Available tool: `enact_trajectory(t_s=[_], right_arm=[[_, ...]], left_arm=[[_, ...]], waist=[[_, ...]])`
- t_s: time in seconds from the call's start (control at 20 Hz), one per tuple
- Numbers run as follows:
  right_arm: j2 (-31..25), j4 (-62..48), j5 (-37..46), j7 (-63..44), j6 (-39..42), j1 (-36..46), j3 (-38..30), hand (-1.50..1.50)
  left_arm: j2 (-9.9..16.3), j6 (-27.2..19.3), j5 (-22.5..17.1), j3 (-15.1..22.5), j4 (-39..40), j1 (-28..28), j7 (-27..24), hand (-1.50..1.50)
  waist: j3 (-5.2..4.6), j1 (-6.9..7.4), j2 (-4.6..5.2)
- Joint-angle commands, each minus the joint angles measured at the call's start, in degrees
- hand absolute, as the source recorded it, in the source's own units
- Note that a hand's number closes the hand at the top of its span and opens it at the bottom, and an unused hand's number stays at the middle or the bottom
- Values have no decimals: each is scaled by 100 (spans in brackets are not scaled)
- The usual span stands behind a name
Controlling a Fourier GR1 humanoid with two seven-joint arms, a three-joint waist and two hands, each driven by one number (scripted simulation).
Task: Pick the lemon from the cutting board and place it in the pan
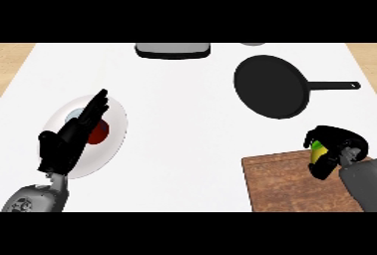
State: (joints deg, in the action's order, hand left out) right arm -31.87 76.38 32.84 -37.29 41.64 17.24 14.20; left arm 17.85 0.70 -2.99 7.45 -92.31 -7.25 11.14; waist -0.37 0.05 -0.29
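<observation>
Curling round the lemon (318, 151), the right hand (333, 147) sits at the view's right side, its black fingers and thumb closed about the fruit so that only a strip of yellow and green skin shows between them; the grey forearm behind it runs down toward the lower right corner; the hand and lemon lie over the upper right part of the wooden cutting board (294, 187), whose brown grain fills the lower right of the counter, though whether the fruit touches the board or is clear of it cannot be told; up and to the left of the hand, well apart from it, the black pan (271, 93) lies on the white counter (184, 134), its handle pointing toward the right edge; across the counter at the view's left, the left hand (70, 137) rests open with its fingers straight and pointing up over a white plate (114, 144), on which a red shape shows just beside the fingers; at the far edge of the counter a grey and black object (173, 50) is cut off by the top of the view.
</observation>
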Motion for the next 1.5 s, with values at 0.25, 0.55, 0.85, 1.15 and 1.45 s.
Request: enact_trajectory(t_s=[0.25,0.55,0.85,1.15,1.45], right_arm=[[1453,2440,552,375,-1422,56,1135,150],[1678,4010,2014,238,-2775,-29,2015,150],[1809,5008,3166,-199,-3468,-925,2787,150],[1815,4494,2658,445,-4159,-1060,1572,150],[2211,2939,1643,1503,-5005,-629,502,150]], left_arm=[[-79,33,87,30,166,12,-52,0],[-46,39,-10,-145,204,15,-51,0],[-60,106,43,-212,244,-202,87,0],[-434,-82,482,9,488,-192,-231,0],[-110,325,44,-446,156,-415,188,0]], waist=[[42,-89,-94],[38,-158,-70],[38,-87,9],[39,-35,39],[42,29,51]])
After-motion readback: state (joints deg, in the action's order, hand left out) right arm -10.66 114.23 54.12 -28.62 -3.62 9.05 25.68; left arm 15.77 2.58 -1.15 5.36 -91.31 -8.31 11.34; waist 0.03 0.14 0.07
